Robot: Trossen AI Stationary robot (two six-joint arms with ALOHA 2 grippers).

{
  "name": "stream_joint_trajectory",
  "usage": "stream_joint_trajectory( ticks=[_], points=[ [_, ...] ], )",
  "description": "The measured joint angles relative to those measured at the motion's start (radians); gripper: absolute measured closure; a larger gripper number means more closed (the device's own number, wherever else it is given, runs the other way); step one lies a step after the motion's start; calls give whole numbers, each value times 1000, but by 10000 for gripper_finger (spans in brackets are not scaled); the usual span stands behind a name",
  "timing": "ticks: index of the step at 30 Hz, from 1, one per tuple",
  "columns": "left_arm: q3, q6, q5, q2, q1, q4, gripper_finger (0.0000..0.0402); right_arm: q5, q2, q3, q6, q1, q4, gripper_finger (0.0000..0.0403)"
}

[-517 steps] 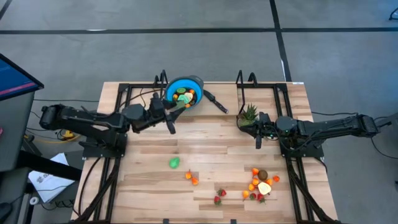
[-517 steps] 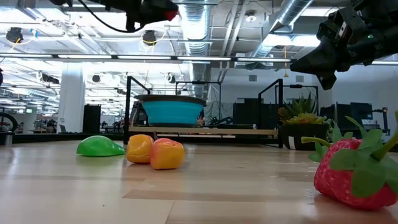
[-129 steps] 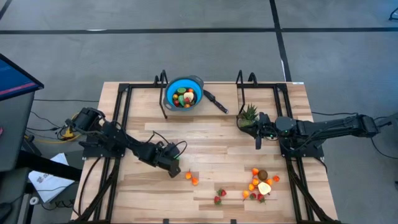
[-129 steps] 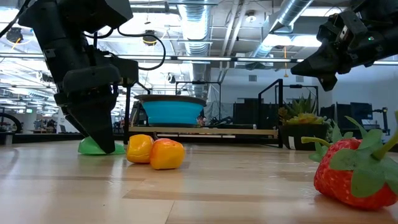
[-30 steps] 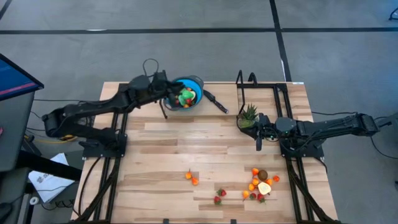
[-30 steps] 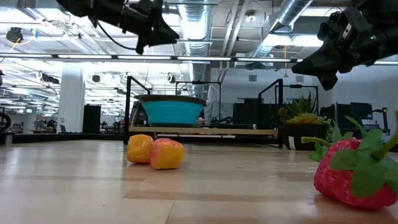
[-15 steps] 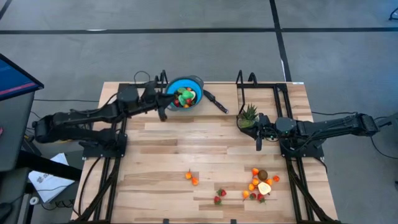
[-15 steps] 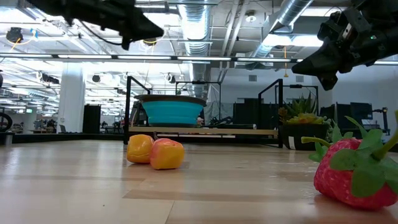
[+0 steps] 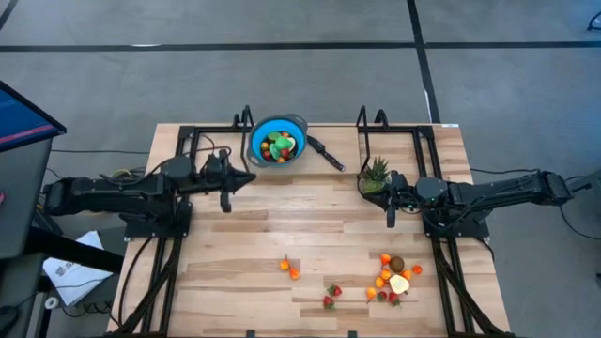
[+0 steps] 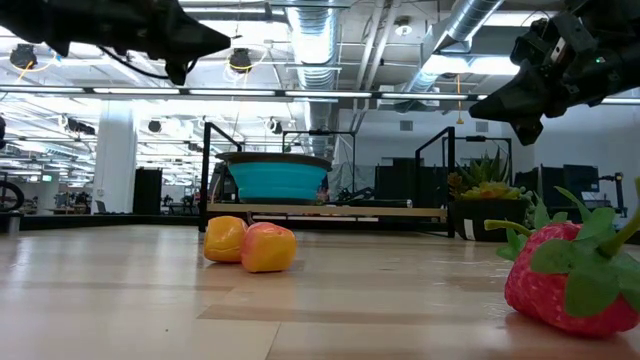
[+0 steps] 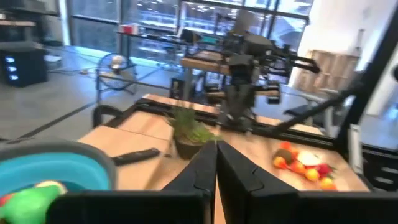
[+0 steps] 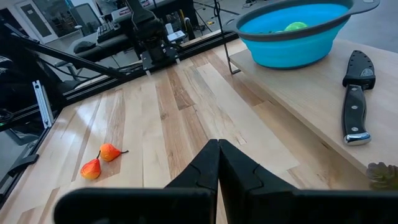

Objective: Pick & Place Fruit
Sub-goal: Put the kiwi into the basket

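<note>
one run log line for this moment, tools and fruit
left tool: shut, empty, left of blue bowl | right tool: shut, waiting by green plant | fruit: some in bowl, orange pair and cluster on table

The wooden table (image 9: pixel 310 235) carries a blue bowl (image 9: pixel 278 140), a knife (image 9: pixel 327 153), a potted plant (image 9: pixel 376 174) and scattered fruit (image 9: pixel 392 277).

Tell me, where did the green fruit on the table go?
The left tool picked it up, dropped it into the bowl, then pulled back shut. It now lies there, green fruit. The right tool and the other fruits on the table stayed put.
</note>
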Motion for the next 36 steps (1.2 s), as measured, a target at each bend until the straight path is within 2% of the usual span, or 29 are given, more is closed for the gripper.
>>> stream_joint_trajectory(
  ticks=[8,14,22,24,28,33,36],
  points=[
    [-77,25,3,18,-93,157,396,0,0,0,0,0,0,401],
    [-90,86,3,17,-135,164,398,0,0,0,-1,0,0,401],
    [-90,207,2,17,-137,165,394,0,0,0,0,0,0,401],
    [-90,196,2,17,-137,165,393,0,0,0,0,0,4,401],
    [-90,77,6,7,-137,168,393,0,0,0,2,0,57,401],
    [-90,46,144,-19,-140,173,393,0,0,0,1,0,144,401],
    [-90,20,168,-40,-155,190,393,0,0,0,1,0,172,401]
  ],
)
